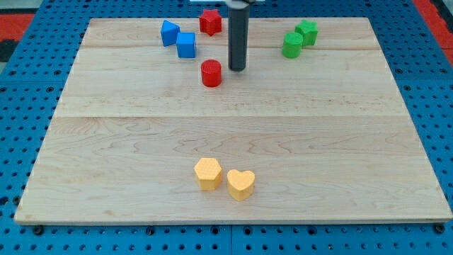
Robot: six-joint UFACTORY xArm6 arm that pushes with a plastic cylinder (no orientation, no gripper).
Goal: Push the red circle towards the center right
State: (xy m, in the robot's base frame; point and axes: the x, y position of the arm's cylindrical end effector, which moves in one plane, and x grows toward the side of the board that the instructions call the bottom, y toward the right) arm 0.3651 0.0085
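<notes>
The red circle (211, 73) is a short red cylinder standing on the wooden board (233, 127), in the upper middle of the view. My tip (237, 69) is the lower end of a dark upright rod. It stands just to the right of the red circle, with a small gap between them, at about the same height in the view.
A red star-like block (210, 21) lies near the board's top edge. Two blue blocks (170, 32) (186, 44) lie up left of the red circle. Two green blocks (292, 45) (306, 32) lie at the upper right. A yellow hexagon (208, 173) and a yellow heart (241, 184) lie at the bottom middle.
</notes>
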